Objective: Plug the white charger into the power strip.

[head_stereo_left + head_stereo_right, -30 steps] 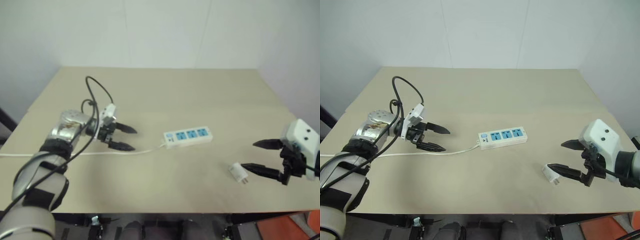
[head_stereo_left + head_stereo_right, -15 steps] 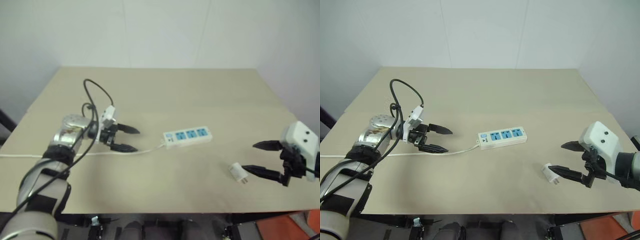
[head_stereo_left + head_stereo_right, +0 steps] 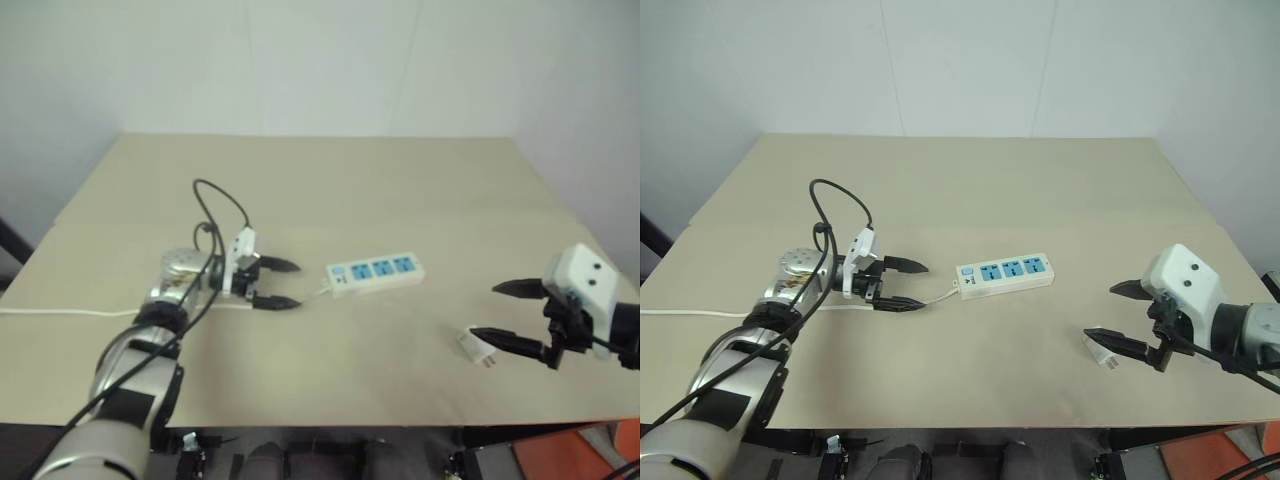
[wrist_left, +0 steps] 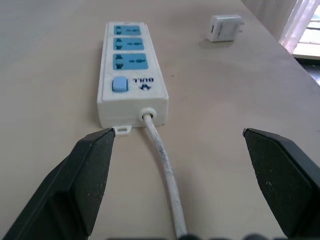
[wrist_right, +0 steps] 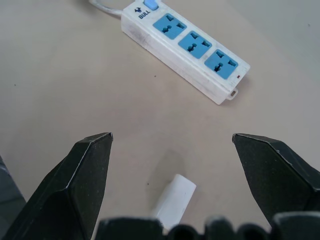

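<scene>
1. The right gripper (image 3: 1118,318) hangs low over the table (image 3: 970,180) with its two black fingers spread wide and nothing between them; the white charger (image 3: 1099,349) lies on the tabletop just beside the lower fingertip, and whether the two touch cannot be told.
2. In the right wrist view the charger (image 5: 173,198) lies between the spread fingers, close to the wrist end, resting on the table.
3. The left gripper (image 3: 915,285) is likewise wide open and empty, pointing at the switch end of the power strip (image 3: 1005,273) from its 9 o'clock side.
4. Its fingertips straddle the white cord (image 4: 162,172) near where it leaves the strip; both tips are still a little short of the strip, above the table.
5. The strip lies flat near the table's middle, its three blue sockets facing up and unoccupied.
6. From the strip, the charger is at about 4 o'clock, well apart.
7. The cord (image 3: 700,313) trails off toward the table's edge at 9 o'clock.
</scene>
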Motion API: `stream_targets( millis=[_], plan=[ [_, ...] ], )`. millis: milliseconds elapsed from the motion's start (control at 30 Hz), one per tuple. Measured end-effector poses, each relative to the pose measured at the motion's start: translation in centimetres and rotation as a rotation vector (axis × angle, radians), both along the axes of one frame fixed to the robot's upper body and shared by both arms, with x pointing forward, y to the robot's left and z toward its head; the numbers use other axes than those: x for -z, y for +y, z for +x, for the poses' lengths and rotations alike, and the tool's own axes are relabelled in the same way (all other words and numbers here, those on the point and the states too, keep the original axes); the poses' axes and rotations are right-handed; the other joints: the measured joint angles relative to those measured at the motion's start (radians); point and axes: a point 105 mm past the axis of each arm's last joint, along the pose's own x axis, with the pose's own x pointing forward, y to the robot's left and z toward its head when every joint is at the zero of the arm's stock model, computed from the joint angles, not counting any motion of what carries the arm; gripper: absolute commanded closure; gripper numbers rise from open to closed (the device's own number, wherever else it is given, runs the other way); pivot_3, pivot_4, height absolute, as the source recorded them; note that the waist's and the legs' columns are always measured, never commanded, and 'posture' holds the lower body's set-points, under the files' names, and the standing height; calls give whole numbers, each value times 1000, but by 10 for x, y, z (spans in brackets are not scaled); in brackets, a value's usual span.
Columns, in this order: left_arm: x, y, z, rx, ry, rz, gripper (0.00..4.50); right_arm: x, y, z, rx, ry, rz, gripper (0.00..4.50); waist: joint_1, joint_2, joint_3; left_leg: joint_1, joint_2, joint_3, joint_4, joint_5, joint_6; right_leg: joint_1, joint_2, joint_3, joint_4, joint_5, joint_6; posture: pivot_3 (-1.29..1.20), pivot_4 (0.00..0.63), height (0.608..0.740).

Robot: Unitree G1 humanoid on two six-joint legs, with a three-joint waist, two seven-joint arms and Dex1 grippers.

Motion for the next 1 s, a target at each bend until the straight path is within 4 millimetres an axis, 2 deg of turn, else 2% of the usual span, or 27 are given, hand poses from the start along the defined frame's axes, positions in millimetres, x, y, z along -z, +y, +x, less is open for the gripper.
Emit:
stream_targets(
  millis=[267,533,1000],
  plan=[
    [12,-21,9,-66,-22,-37,29,3,13,8,-11,-29,29,0,2,0,0,0,0,0,0,0,0,0,0,0,0,0,0,0,150,740],
    [12,-43,19,-148,-59,-97,29,4,22,12,-13,-46,47,0,3,0,0,0,0,0,0,0,0,0,0,0,0,0,0,0,150,740],
    [18,-74,21,-175,7,-153,29,7,28,8,2,-31,61,0,3,0,0,0,-1,0,0,0,0,1,0,0,0,0,0,0,150,740]
  ],
)
